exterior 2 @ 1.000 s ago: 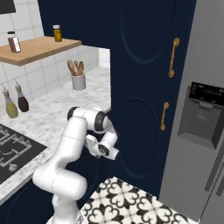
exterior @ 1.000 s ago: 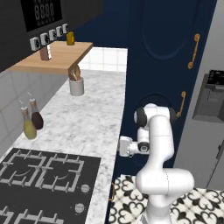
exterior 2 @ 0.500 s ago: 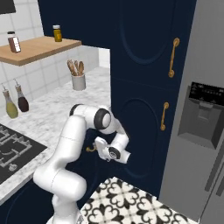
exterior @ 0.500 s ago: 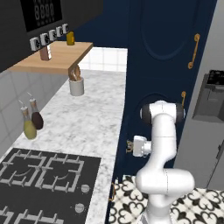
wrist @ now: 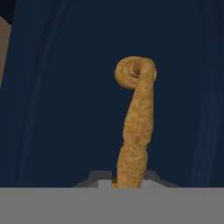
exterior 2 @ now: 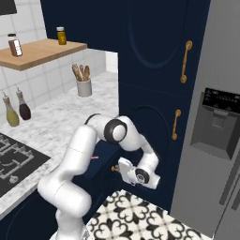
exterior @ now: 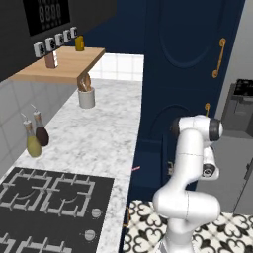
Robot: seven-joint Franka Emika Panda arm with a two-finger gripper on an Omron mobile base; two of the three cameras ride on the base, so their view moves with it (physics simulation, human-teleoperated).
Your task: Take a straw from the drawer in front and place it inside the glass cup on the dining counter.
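Observation:
My gripper [wrist: 127, 178] is shut on the drawer's brass handle [wrist: 136, 127], which rises between the two dark fingertips [wrist: 99, 176] against the navy drawer front [wrist: 57, 109]. From the right base view the gripper [exterior 2: 118, 168] sits low under the worktop edge, at the small gold handle [exterior 2: 113, 168]. A short pink-red sliver of the straw [exterior: 137, 168] shows just below the worktop's edge, and again as the straw [exterior 2: 95, 157] beside my arm. The glass cup and the dining counter are out of view.
A marble worktop [exterior: 94, 133] carries a black gas hob [exterior: 44, 197], two oil bottles [exterior: 33, 141] and a white utensil holder [exterior: 86, 96]. Tall navy cabinets [exterior 2: 154, 70] stand ahead, and a grey fridge [exterior 2: 220, 131] to the right. A wooden shelf [exterior: 64, 63] hangs above.
The arm has drawn the hand back and pulled the drawer open. The jaws have closed onto the brass handle.

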